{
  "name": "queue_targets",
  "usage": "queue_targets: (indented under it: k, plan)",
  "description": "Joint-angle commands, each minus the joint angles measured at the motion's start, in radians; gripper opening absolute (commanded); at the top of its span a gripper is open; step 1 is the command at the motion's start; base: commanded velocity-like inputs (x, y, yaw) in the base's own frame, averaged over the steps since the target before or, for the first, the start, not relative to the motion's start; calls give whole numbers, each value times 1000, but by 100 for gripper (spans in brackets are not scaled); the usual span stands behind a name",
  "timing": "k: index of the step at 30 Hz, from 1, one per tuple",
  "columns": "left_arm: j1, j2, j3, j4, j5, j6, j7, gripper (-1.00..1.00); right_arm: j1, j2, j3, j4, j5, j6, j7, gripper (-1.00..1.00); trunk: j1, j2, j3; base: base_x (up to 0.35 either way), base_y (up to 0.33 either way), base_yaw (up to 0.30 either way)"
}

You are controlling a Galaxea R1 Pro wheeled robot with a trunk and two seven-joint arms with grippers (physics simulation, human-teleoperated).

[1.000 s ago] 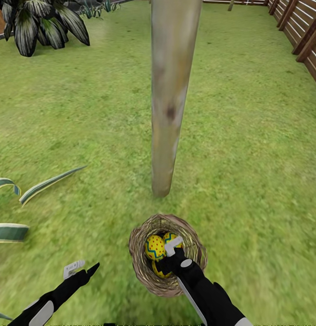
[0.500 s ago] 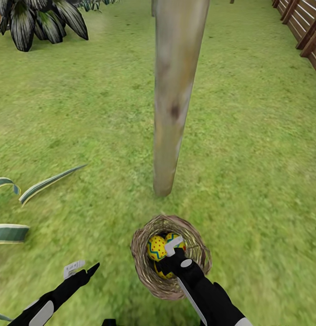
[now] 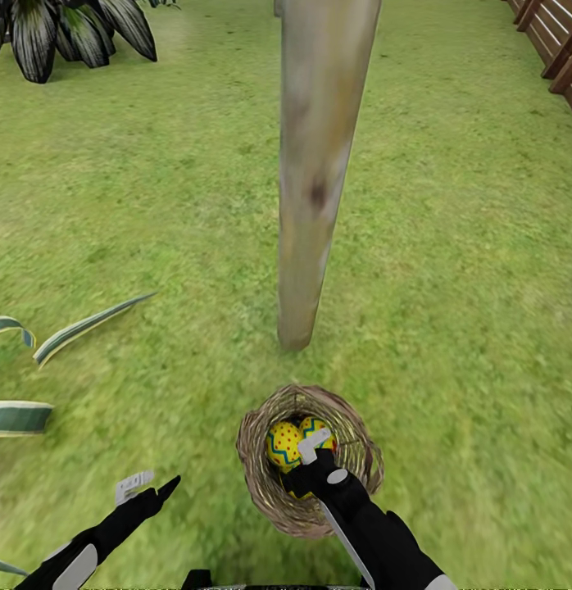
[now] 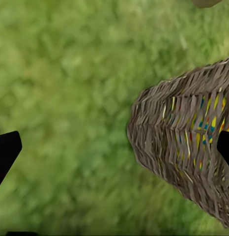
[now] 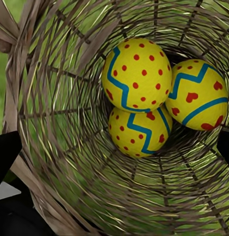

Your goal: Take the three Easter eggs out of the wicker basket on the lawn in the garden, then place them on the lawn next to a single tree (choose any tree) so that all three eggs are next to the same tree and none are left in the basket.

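The wicker basket stands on the lawn, just in front of the foot of the pale tree. Three yellow Easter eggs with blue zigzags and red marks lie together in it: one, a second, a third beneath them. Two eggs show beside my right gripper, which hangs open inside the basket's mouth, just above them and holding nothing. My left gripper is open over the grass to the left of the basket wall.
Long striped leaves reach in from the left edge. A dark-leaved plant stands at the far left, and a wooden fence runs along the far right. Open grass spreads around the trunk on both sides.
The head view has shifted a little, so the far plant and fence sit higher in the picture. Both arms, the basket and the eggs stay where they were.
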Motion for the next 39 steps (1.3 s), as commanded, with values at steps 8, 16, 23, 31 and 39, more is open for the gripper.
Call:
queue_targets:
  k: [8, 16, 23, 31, 39]
  plan:
    - [-1, 0, -8, 0, 6, -8, 0, 100, 0, 0, 1, -1, -1, 5, -1, 100, 0, 0, -13, 0, 0, 0]
    - [-1, 0, -8, 0, 6, -8, 0, 100, -1, 0, 1, -4, -2, 8, -2, 100, 0, 0, -18, 0, 0, 0]
    - [-1, -1, -10, 0, 6, -8, -1, 100, -146, 0, -2, 25, -4, 145, -20, 100, 0, 0, -18, 0, 0, 0]
    - [-1, -1, -10, 0, 6, -8, -3, 100, -328, 0, -12, 182, -145, 189, -22, 100, 0, 0, -18, 0, 0, 0]
    - [-1, -1, -10, 0, 6, -8, -2, 100, -332, 2, -15, 255, -225, 187, -22, 100, 0, 0, -18, 0, 0, 0]
